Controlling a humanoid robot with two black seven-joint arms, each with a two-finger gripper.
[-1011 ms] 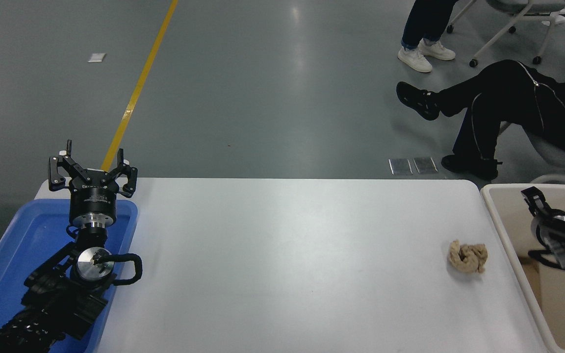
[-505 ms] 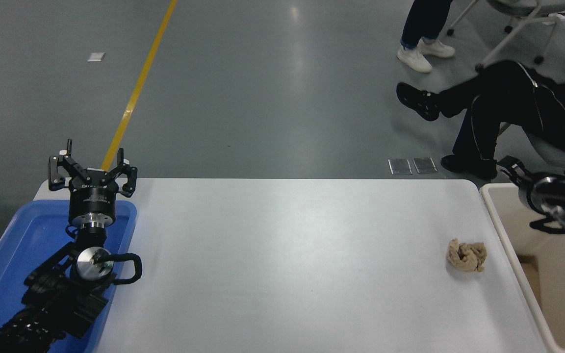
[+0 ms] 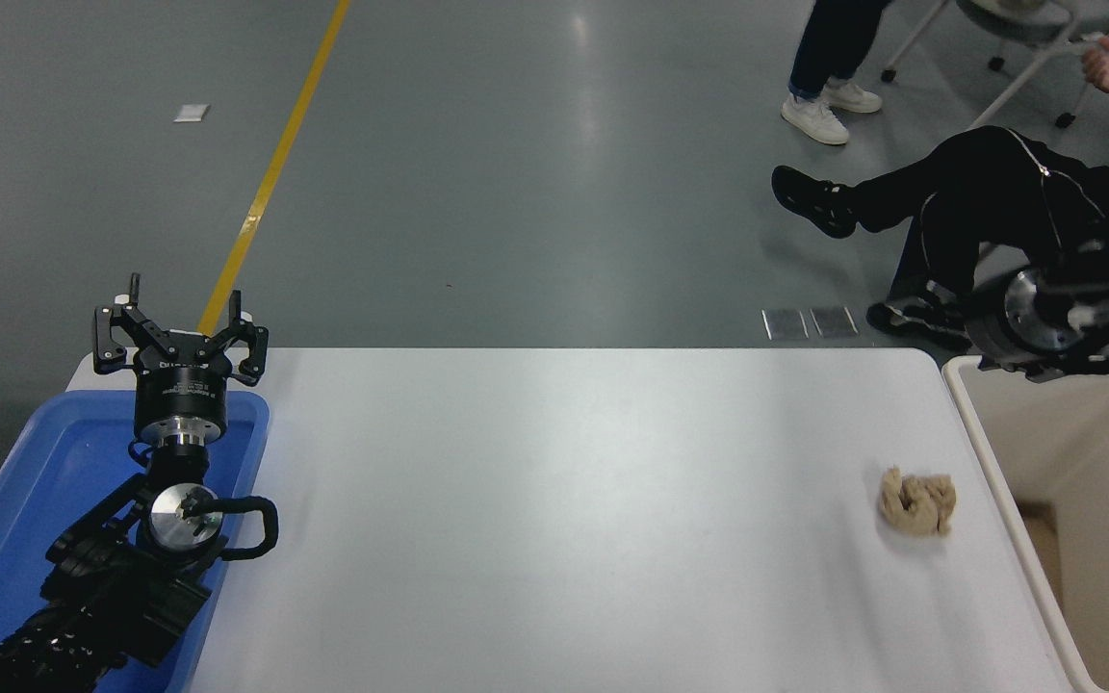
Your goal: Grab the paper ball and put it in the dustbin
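Note:
The paper ball (image 3: 917, 501), a tan crumpled wad, lies on the white table (image 3: 564, 500) near its right edge. The dustbin (image 3: 988, 462), a cream-beige bin, stands just right of the table. My right gripper (image 3: 1002, 332) is motion-blurred above the bin's far left corner, well behind the ball and apart from it. My left gripper (image 3: 184, 313) is open and empty, parked over the far end of the blue tray (image 3: 25, 481) at the lower left.
A seated person in black trousers (image 3: 997, 192) stretches their legs beyond the table's far right corner, close behind my right arm. Another person's legs (image 3: 829, 58) stand further back. A yellow floor line (image 3: 270, 173) runs behind the table.
My right gripper has risen out of the dustbin and moved to its far edge. The paper ball and the left arm have not moved. The seated person's hands have moved.

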